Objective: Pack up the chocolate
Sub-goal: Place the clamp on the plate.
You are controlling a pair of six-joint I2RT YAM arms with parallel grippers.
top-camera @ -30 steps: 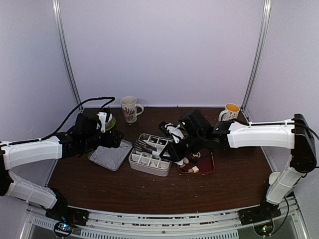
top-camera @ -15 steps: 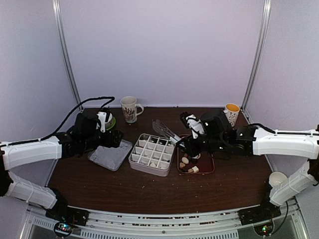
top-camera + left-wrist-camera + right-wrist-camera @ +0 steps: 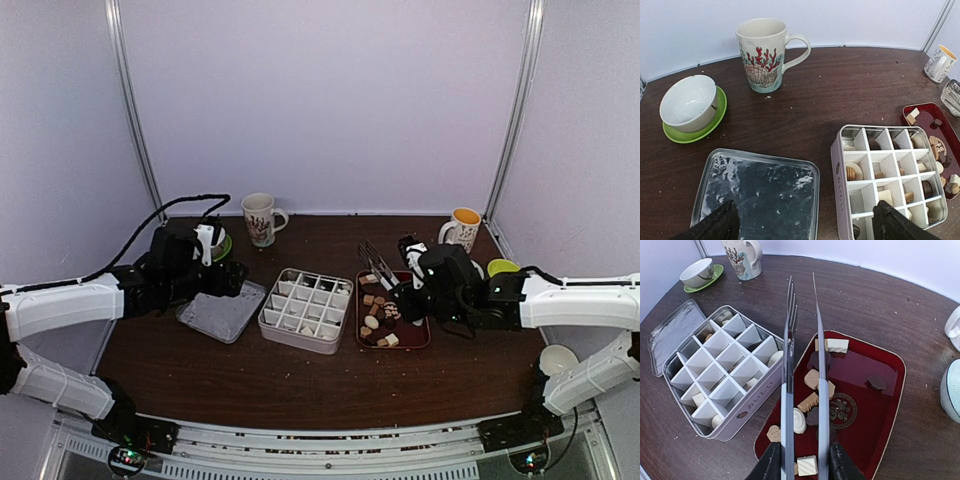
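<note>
The right pincer point(image 3: 802, 464) is clamped narrowly on the handle end of a pair of metal tongs point(image 3: 788, 355). Their two blades run out side by side above a dark red rectangular tray point(image 3: 892, 405). The chocolate point(image 3: 812, 379), small tan, white and dark brown pieces, lies mostly loose in that tray. A few pieces sit in cells of the pale metal divided tin point(image 3: 747, 401) just beside it on the dark brown worktop point(image 3: 880, 305). The left pincer point(image 3: 805, 227) hangs wide apart over the tin's flat lid point(image 3: 755, 195).
</note>
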